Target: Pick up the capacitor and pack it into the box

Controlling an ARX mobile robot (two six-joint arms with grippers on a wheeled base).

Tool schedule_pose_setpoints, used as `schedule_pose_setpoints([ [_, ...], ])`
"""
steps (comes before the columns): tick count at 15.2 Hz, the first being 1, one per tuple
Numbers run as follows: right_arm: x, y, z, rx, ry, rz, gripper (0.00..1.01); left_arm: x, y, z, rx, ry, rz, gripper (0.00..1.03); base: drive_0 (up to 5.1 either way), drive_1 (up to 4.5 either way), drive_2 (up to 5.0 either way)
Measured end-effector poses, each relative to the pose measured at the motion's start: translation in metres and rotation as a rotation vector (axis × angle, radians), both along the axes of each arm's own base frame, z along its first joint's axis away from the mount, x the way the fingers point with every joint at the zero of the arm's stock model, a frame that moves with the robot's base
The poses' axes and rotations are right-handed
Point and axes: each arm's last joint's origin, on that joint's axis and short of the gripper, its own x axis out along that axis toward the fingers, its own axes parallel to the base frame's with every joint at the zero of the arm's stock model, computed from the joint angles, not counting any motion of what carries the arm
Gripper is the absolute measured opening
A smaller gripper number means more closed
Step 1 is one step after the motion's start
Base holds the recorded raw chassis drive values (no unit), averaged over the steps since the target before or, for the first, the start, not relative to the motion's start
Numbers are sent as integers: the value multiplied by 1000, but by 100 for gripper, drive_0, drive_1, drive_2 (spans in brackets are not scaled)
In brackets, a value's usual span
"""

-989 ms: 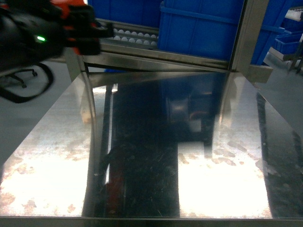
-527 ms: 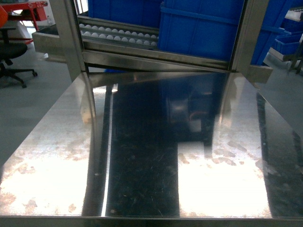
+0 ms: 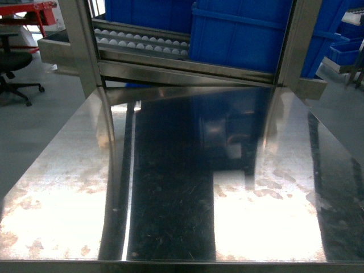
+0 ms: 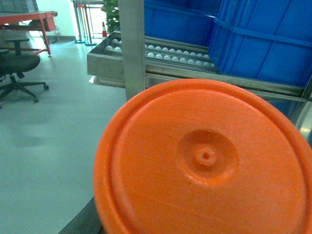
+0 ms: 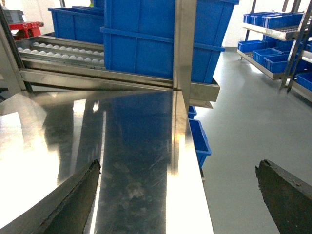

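Observation:
In the left wrist view the round orange end face of the capacitor (image 4: 204, 161) fills most of the picture, very close to the camera and in mid-air over the table's left edge. My left gripper's jaws are hidden behind it; only a dark sliver shows at the bottom left. My right gripper (image 5: 178, 195) is open wide above the right edge of the steel table (image 5: 136, 146), with nothing between its dark fingertips (image 5: 73, 195). Neither arm appears in the head view. The box is out of view.
Blue storage bins (image 3: 244, 34) stand on a roller rack (image 3: 142, 42) behind the steel table (image 3: 57, 187), between steel posts (image 3: 79, 45). An office chair (image 3: 14, 65) is on the floor at left. Shelves with more blue bins (image 5: 273, 24) are at far right.
The left arm, seen at the head view's upper left one second ago, has moved out of that view. The table top looks the same.

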Motion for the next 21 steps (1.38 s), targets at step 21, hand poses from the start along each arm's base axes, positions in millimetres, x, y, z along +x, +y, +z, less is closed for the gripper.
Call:
schedule_pose_setpoints([
  [21,0,0,0,0,0,0,98,-69,16,-21,-1,-30,3,44,0,0,0],
])
